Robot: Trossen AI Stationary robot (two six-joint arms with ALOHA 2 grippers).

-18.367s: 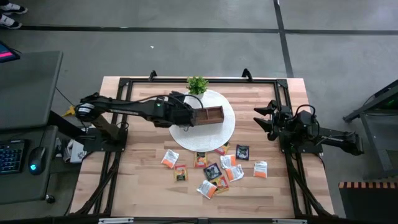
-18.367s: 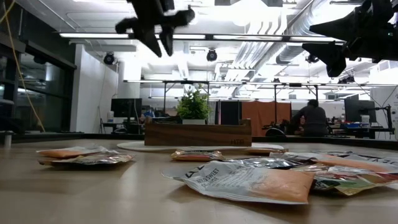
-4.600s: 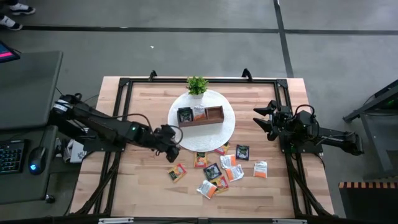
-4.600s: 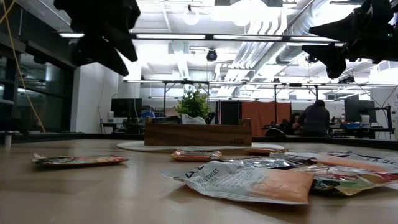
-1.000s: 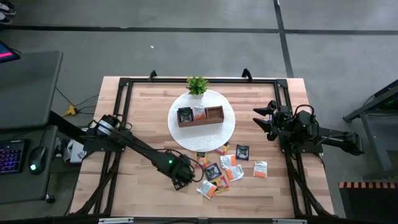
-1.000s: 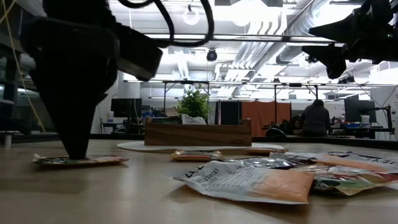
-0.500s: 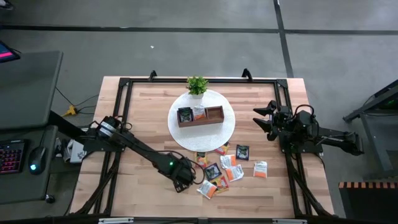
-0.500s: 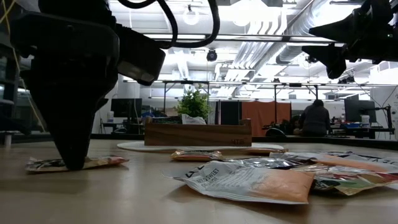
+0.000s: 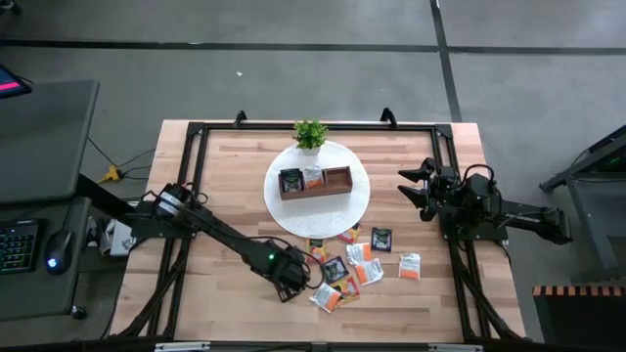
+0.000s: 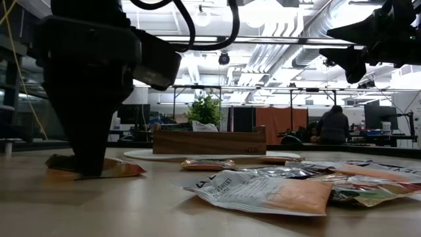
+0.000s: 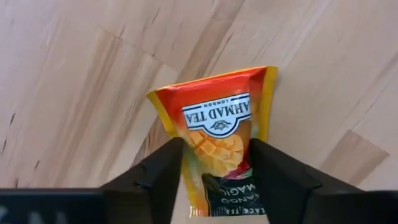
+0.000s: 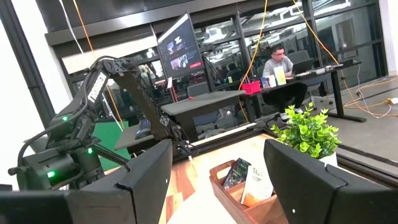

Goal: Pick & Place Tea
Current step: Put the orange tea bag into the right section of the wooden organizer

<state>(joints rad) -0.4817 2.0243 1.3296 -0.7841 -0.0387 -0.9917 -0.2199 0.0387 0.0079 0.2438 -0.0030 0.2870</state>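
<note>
Bright ceiling lights (image 10: 263, 13) glare white in the low view, leaving the near left arm (image 10: 85, 85) a dark silhouette. Overhead, the table (image 9: 225, 176) is evenly lit with soft shadows. The wrist views look sharp.

Wooden table (image 9: 215, 166), black-framed. Directly on it: round white plate (image 9: 357, 196) at centre rear; loose cluster of sachets (image 9: 357, 264) in front of plate, some overlapping; one orange sachet (image 11: 217, 134) lying apart at the cluster's left edge.
</note>
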